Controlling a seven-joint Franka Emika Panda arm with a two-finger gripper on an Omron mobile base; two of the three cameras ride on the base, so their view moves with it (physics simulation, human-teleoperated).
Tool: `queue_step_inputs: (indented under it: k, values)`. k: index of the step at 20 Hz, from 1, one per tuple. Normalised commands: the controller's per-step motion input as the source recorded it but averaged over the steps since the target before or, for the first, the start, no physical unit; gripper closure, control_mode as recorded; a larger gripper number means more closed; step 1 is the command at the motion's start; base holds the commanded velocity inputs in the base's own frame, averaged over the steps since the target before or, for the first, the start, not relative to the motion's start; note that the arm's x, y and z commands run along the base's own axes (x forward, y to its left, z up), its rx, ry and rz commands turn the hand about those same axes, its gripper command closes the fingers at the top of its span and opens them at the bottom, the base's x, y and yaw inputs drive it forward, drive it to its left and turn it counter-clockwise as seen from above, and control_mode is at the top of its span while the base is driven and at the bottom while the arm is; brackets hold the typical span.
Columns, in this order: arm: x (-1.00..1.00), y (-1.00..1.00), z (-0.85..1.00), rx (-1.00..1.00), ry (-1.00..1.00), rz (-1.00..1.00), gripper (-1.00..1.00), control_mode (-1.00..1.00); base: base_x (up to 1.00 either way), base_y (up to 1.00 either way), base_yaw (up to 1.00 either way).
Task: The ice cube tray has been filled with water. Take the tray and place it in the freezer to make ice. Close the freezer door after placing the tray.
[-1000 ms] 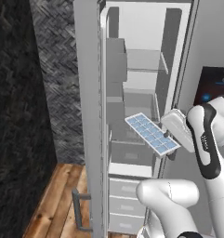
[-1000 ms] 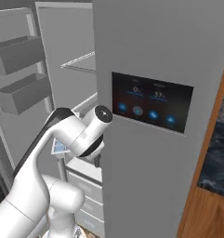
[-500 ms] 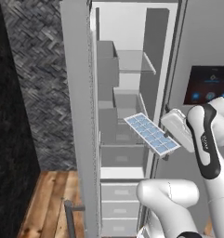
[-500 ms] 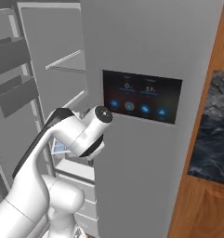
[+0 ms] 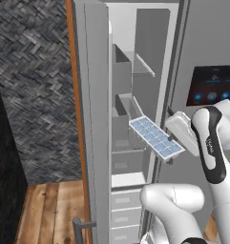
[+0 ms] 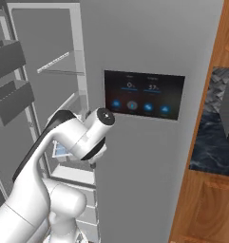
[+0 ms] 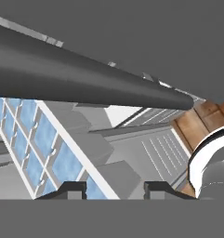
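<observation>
We see our gripper (image 5: 172, 153) clamped on the white ice cube tray (image 5: 155, 137), its pale-blue cells tilted before the open freezer (image 5: 135, 95).

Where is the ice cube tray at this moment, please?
In the left base view the ice cube tray is held tilted at the gripper, in front of the open freezer, near mid height.

The setting is a rendered domestic kitchen. A grey side-by-side refrigerator (image 5: 202, 57) stands with its freezer (image 5: 135, 95) compartment open, showing shelves and drawers. The right door carries a dark display panel (image 6: 144, 95) with blue-lit icons. Wood cabinet trim (image 6: 206, 142) and a dark marbled backsplash (image 6: 208, 137) adjoin the appliance. A dark herringbone-tiled wall (image 5: 35, 86) and wood plank floor (image 5: 49, 212) lie to the left.
</observation>
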Motion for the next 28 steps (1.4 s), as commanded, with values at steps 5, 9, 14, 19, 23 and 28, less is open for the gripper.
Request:
queue_step_inputs:
  k: [5, 9, 14, 19, 23, 28]
  values:
    - [0.01, 0.07, 0.00, -0.03, -0.02, -0.09, 1.00, -1.00, 0.02, 0.06, -0.15]
    - [0.00, 0.23, 0.00, -0.05, -0.02, -0.18, 1.00, -1.00, 0.00, 0.00, 0.00]
    - [0.00, 0.28, 0.00, -0.03, -0.01, -0.14, 1.00, -1.00, 0.00, 0.00, 0.00]
    - [0.00, 0.12, 0.00, 0.00, -0.02, -0.10, 1.00, -1.00, 0.00, 0.00, 0.00]
    - [0.00, 0.19, 0.00, 0.00, 0.00, -0.06, 1.00, -1.00, 0.00, 0.00, 0.00]
    - [0.00, 0.22, 0.00, 0.00, -0.01, -0.01, 1.00, -1.00, 0.00, 0.00, 0.00]
